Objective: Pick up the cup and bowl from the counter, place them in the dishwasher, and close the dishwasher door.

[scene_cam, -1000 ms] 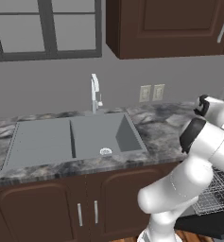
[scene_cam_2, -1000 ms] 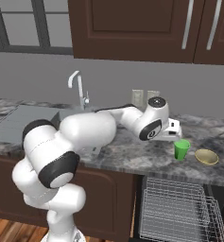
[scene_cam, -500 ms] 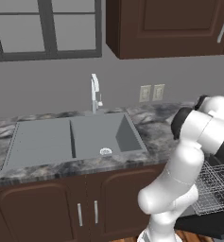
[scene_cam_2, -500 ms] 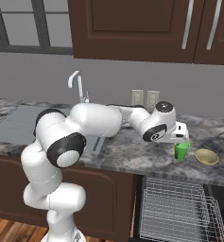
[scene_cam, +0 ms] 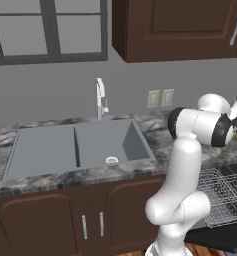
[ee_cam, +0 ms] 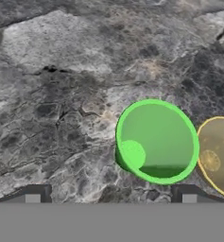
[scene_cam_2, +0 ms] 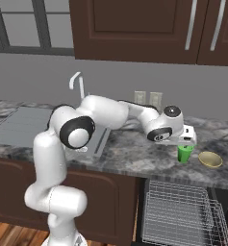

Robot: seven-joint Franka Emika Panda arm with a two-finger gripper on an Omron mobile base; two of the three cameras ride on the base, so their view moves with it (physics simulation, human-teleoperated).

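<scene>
Released pincer (ee_cam: 111, 191) hovers above the small bright green tapered cup (ee_cam: 156, 141) on the marbled counter (ee_cam: 61, 94); next, descend and clench.

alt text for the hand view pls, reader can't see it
Looking down into an upright bright green cup on a grey marbled counter, between the open gripper tips. A tan bowl sits just beside the cup, cut off by the frame's right edge.
</scene>
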